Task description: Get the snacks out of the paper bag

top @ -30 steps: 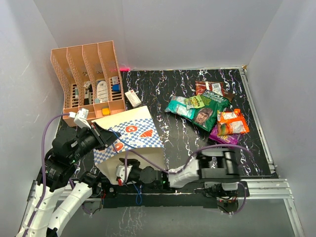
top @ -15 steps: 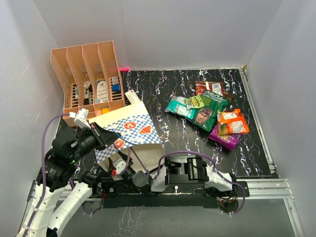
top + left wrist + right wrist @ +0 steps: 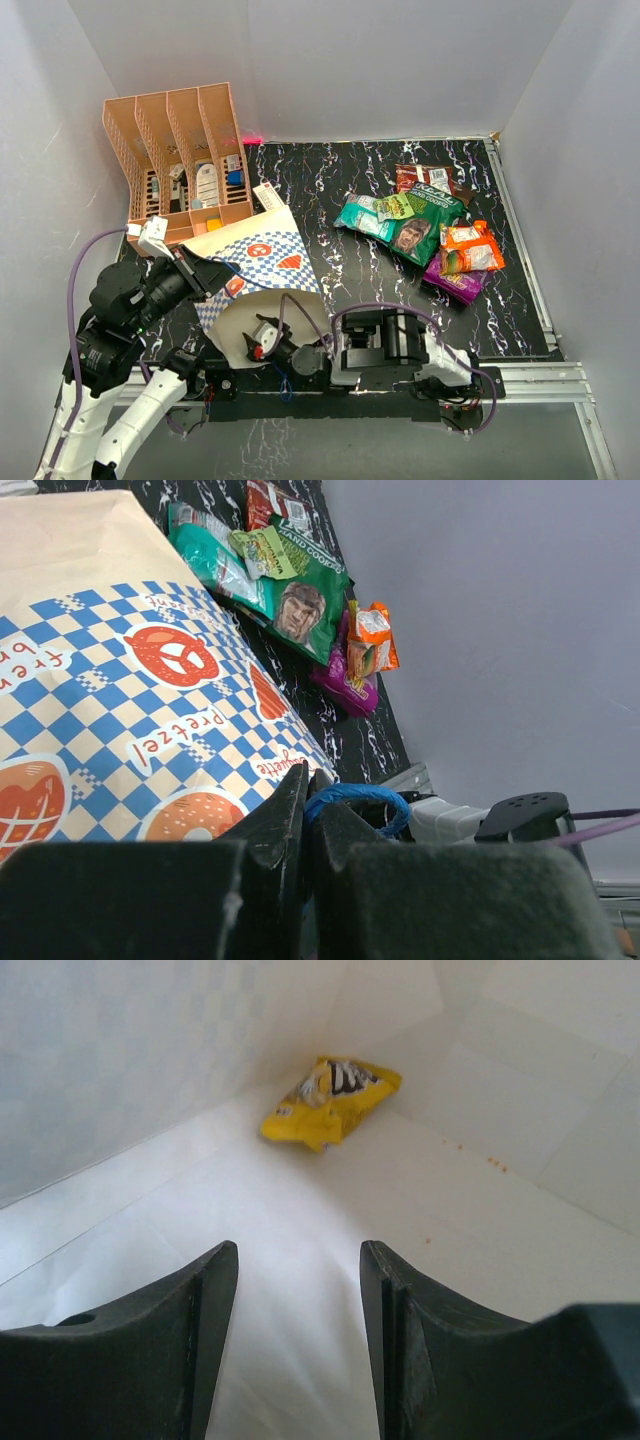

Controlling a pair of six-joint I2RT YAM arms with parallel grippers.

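Marbled bench [image 3: 340, 200], near-left corner: left gripper [image 3: 308, 780] clamps paper bag [image 3: 262, 255] cord [image 3: 355, 798], right gripper [image 3: 298, 1260] gapes inside; your push toward yellow packet [image 3: 330, 1100] could yank cord free.

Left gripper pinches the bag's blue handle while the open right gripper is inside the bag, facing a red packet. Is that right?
Not quite: the packet is yellow, not red, as the right wrist view shows. The rest holds: the left gripper pinches the blue handle of the bag, and the open right gripper is inside the bag.
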